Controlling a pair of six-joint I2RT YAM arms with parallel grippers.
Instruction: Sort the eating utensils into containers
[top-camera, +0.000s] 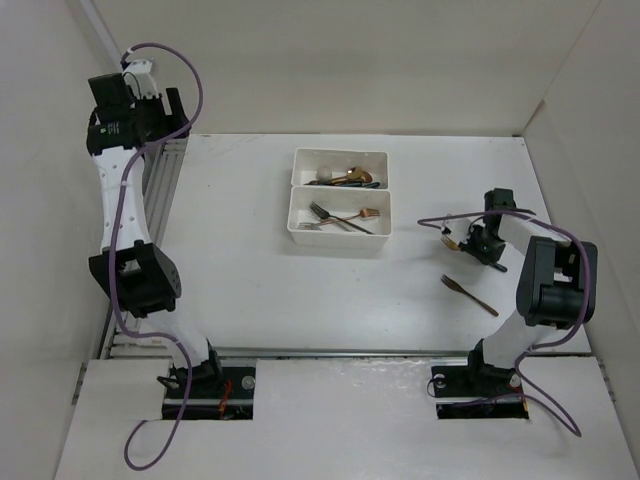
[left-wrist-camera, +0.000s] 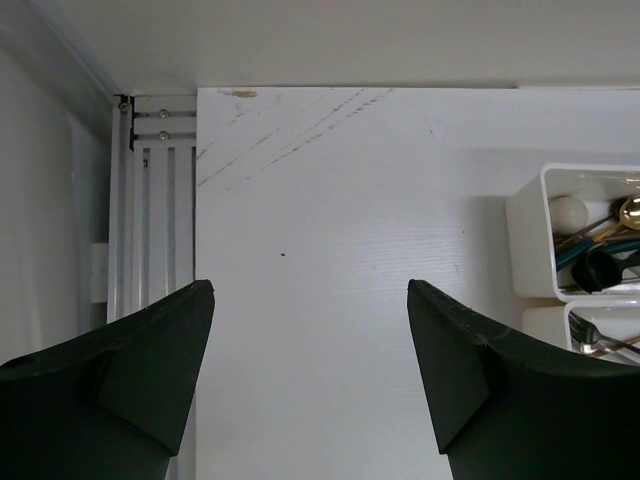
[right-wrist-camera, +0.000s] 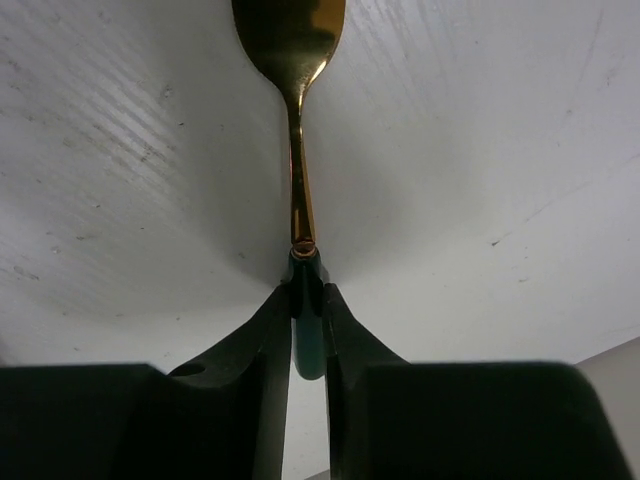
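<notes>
From above, we see two white trays (top-camera: 340, 188) joined along their long sides, set toward the far middle of the table (top-camera: 230, 270). The far tray holds spoons (top-camera: 350, 178) and the near tray holds forks (top-camera: 335, 218). To the right of the trays, the right gripper (top-camera: 464, 241) sits low over the table with a gold spoon (top-camera: 449, 240) at its tip. A copper fork (top-camera: 468, 294) lies loose on the table, also right of the trays but nearer the arm bases. The left arm (top-camera: 120, 210) rises well to the left of the trays.

Through the left wrist camera, we find the left gripper (left-wrist-camera: 310, 290) spread wide with nothing between its jaws, over the table left of the trays.

Through the right wrist camera, we see the fingers (right-wrist-camera: 268, 340) pinched tight on the gold spoon's dark green handle, its bowl pointing away. Whether the bowl touches the table we cannot tell.
</notes>
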